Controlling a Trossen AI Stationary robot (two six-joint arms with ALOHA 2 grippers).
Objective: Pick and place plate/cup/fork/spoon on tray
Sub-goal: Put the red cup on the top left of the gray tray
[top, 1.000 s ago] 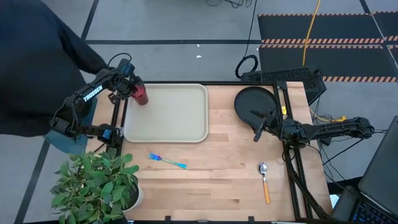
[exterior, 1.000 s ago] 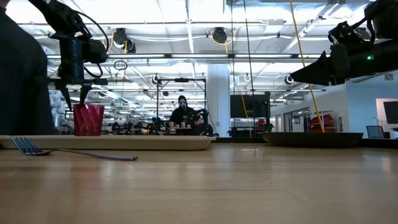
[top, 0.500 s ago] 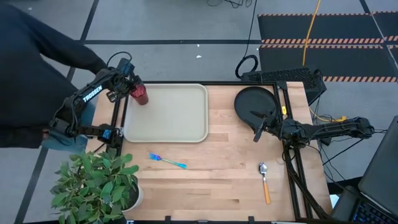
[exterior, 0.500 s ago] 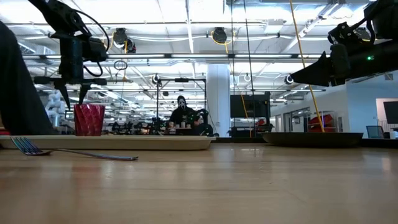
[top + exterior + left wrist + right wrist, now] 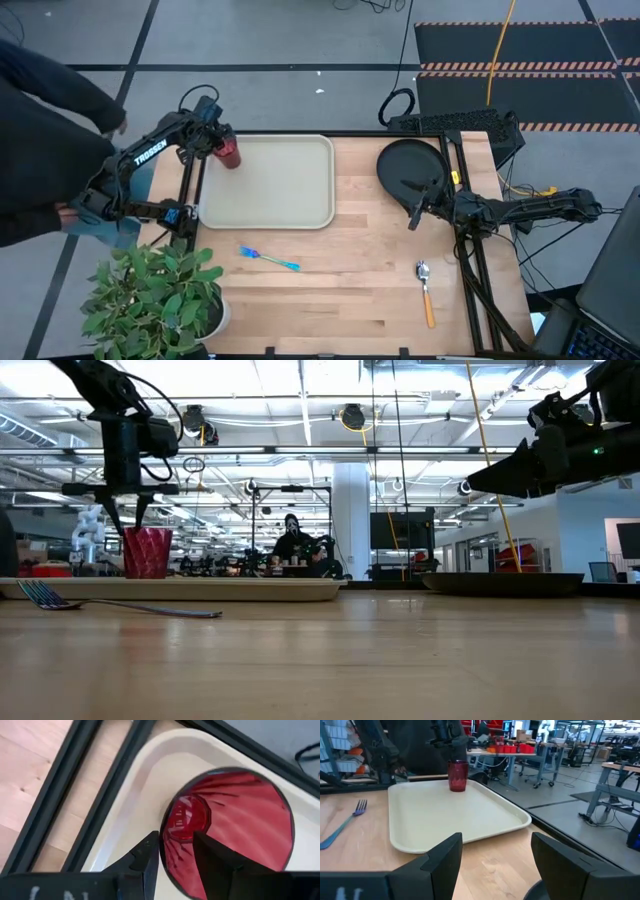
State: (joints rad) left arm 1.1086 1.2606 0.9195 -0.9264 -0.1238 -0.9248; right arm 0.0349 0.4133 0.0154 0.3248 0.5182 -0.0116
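The dark red cup (image 5: 229, 153) stands upright on the beige tray (image 5: 280, 190), in its far left corner; it also shows in the low view (image 5: 147, 552). My left gripper (image 5: 175, 852) is open above it, one finger outside and one inside the rim. The black plate (image 5: 405, 160) lies at the table's far right. My right gripper (image 5: 413, 215) is open and empty, raised near the plate's near edge. The blue fork (image 5: 268, 259) and the orange-handled spoon (image 5: 426, 290) lie on the wood. My left gripper points down with one finger (image 5: 147, 855) outside the cup's rim wall (image 5: 167, 857) and the other (image 5: 215, 860) inside the cup. Whether either finger touches the wall, I cannot tell. The cup stands on the tray on its base.
A potted plant (image 5: 155, 300) stands at the table's near left corner. A person in dark clothes (image 5: 40, 150) is beside the table's left edge. A keyboard (image 5: 455, 122) lies past the far right edge. Black frame rails (image 5: 470, 270) run along the right side.
My left gripper has shifted slightly toward the table's right over the cup, which stays standing on the tray. The person at the left has drawn back from the table's far left corner.
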